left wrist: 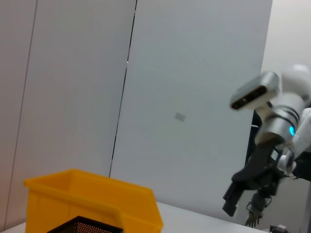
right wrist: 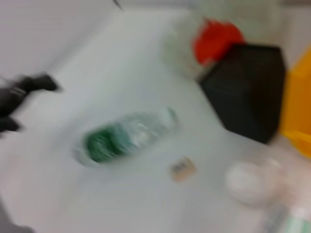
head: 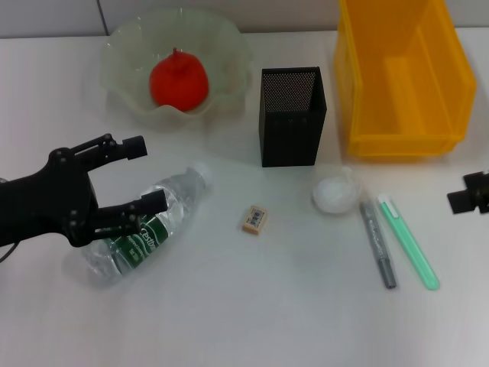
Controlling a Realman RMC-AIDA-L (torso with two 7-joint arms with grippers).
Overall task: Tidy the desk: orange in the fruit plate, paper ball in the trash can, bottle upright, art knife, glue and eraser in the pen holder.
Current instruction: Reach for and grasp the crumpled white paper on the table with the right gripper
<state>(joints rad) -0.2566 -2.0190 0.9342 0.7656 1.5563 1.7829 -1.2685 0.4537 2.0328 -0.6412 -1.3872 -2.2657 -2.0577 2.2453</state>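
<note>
Head view: your left gripper (head: 131, 175) hangs with fingers apart over the bottle (head: 145, 227), which lies with its cap at 1 o'clock.

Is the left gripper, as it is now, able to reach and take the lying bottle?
Probably yes. The left gripper is open and hangs at the bottle, which lies on its side on the table. One finger shows over its label, and nothing stands between them. The eraser lies apart.

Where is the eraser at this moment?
In the head view, the eraser lies on the desk centre, between the lying bottle and the paper ball, in front of the pen holder.
</note>
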